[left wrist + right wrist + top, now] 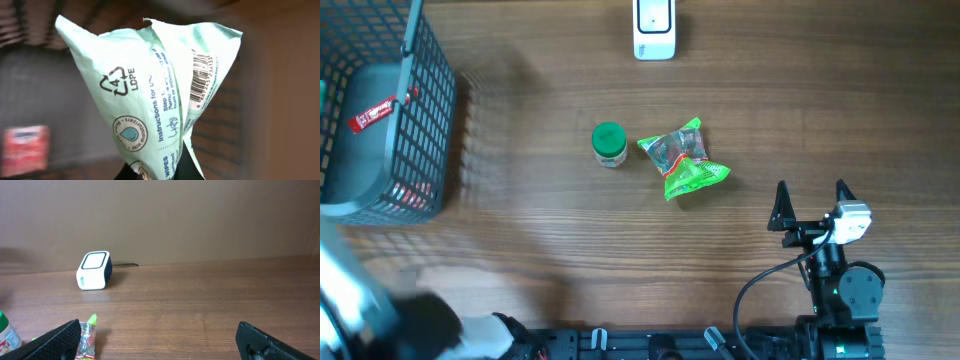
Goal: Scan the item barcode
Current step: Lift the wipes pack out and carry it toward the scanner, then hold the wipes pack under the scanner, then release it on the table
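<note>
A pale green pack of wipes (135,100) fills the left wrist view, standing upright with its black barcode (202,80) on the right-hand fold. My left gripper (172,169) is shut on the pack's lower end, and only the dark fingers (142,172) show at the bottom edge. In the overhead view only a blurred piece of the left arm (365,305) shows at the lower left. The white scanner (654,30) (93,270) stands at the table's far edge. My right gripper (812,205) (157,340) hangs open over the near right of the table, holding nothing.
A dark wire basket (390,130) with a red-labelled thing inside stands at the far left. A green-lidded jar (609,143) (6,332) and a green and clear snack bag (682,160) (86,337) lie mid-table. A black cable loops out to the left of the right arm.
</note>
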